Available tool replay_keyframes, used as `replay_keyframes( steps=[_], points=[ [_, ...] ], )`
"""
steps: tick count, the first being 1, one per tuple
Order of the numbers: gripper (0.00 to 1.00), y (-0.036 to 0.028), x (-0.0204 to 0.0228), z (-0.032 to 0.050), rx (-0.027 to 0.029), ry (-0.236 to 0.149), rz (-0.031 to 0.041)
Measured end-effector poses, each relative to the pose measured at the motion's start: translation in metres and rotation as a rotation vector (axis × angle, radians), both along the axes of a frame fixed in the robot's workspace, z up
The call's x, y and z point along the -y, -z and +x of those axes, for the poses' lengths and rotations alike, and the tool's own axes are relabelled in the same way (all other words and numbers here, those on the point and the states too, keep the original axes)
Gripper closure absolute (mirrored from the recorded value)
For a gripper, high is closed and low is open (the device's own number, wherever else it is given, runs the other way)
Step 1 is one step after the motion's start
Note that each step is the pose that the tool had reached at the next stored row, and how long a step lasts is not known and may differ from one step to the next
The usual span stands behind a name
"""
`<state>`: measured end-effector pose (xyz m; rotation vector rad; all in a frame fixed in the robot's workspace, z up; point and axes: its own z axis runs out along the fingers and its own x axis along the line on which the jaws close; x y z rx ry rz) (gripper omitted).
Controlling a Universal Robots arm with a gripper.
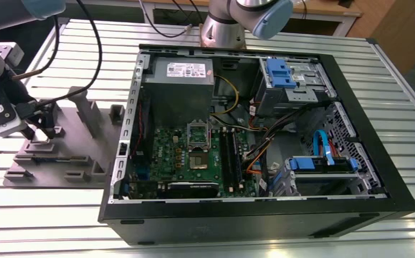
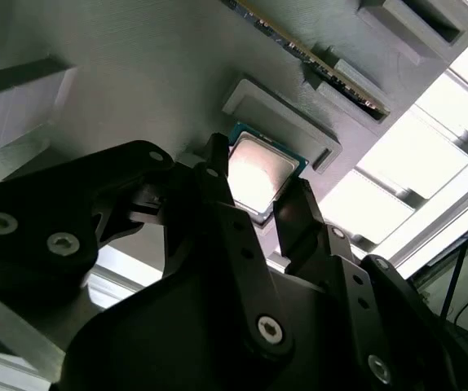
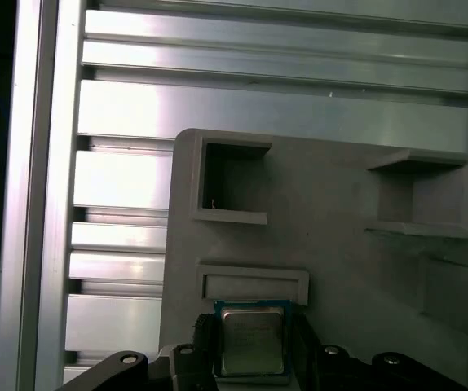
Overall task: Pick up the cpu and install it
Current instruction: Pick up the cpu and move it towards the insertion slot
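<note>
The cpu [image 2: 260, 169] is a small square chip with a silvery top, lying on the grey fixture plate [image 1: 71, 145] against a raised block [image 3: 253, 285]. My gripper [image 2: 254, 187] hangs over it at the exterior view's left [image 1: 39, 128]. Its two black fingers [image 3: 205, 346] press on opposite edges of the cpu [image 3: 253, 340], so it is shut on the chip, which is low at the plate. The green motherboard [image 1: 171, 150] lies inside the open computer case, its metal-framed socket [image 1: 198, 160] showing a dark centre.
The fixture plate carries upright grey blocks [image 1: 89, 110] and a memory stick [image 2: 332, 61] in slots close to the gripper. The black case wall [image 1: 125, 134] rises between the plate and the motherboard. A second arm's base [image 1: 225, 27] stands behind the case. Cables run across the case interior.
</note>
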<state>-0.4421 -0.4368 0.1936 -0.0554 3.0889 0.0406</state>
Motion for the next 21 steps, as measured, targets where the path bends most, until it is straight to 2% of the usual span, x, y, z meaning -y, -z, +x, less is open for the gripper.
replay_keyframes(
  steps=[9,21],
  points=[
    [0.53,0.0083,0.0,0.0,-0.0002,0.0,0.0],
    [0.53,0.0101,0.0,0.0,-0.0004,0.0,0.001]
  ],
)
